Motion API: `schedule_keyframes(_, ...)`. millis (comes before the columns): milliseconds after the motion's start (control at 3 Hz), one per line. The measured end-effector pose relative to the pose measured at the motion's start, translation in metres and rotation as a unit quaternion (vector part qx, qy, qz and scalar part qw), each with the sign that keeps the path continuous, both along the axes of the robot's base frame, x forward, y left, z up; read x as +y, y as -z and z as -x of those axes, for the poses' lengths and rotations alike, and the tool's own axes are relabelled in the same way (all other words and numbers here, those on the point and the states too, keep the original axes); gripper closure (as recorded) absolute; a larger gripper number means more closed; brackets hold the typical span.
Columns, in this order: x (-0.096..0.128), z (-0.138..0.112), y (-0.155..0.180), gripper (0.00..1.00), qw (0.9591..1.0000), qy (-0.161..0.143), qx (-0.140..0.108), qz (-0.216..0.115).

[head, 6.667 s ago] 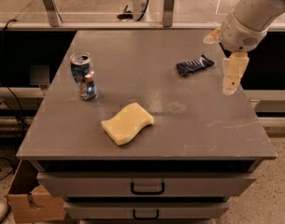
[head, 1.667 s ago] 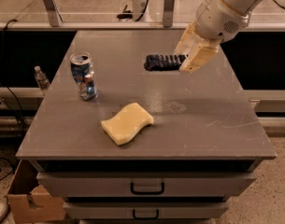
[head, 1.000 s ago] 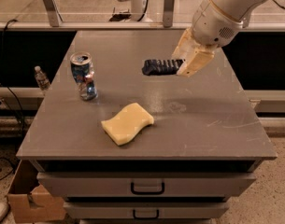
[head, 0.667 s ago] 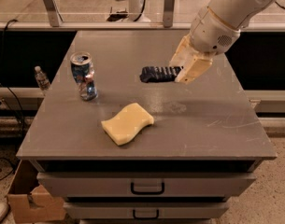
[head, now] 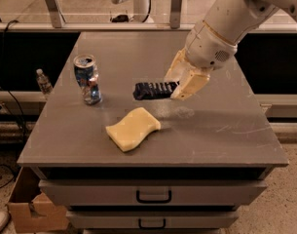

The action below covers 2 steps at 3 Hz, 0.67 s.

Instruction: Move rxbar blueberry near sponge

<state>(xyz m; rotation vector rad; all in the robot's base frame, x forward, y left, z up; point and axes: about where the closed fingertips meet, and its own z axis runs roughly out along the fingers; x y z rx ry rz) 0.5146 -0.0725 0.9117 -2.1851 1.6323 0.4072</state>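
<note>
The rxbar blueberry (head: 153,89) is a dark flat bar held by its right end in my gripper (head: 179,85), just above the grey table top (head: 221,126). The gripper's pale fingers (head: 191,85) are shut on the bar. The pale yellow sponge (head: 133,128) with wavy sides lies on the table below and left of the bar, a short gap from it. My white arm (head: 231,18) reaches in from the upper right.
A crushed blue-silver drink can (head: 87,79) stands at the table's left. A small water bottle (head: 43,83) sits off the table's left side. Drawers (head: 153,195) are below the front edge. A cardboard box (head: 28,209) is on the floor at lower left.
The gripper took the bar from the table's right side and has carried it left and toward the front, closer to the sponge. The sponge and can have not moved.
</note>
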Motion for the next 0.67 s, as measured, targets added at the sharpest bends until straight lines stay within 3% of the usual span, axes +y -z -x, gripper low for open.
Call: schedule_keyframes(667,0.0222,0.0108,0.0164,1.00,0.9997,-0.020,0.014,-0.003)
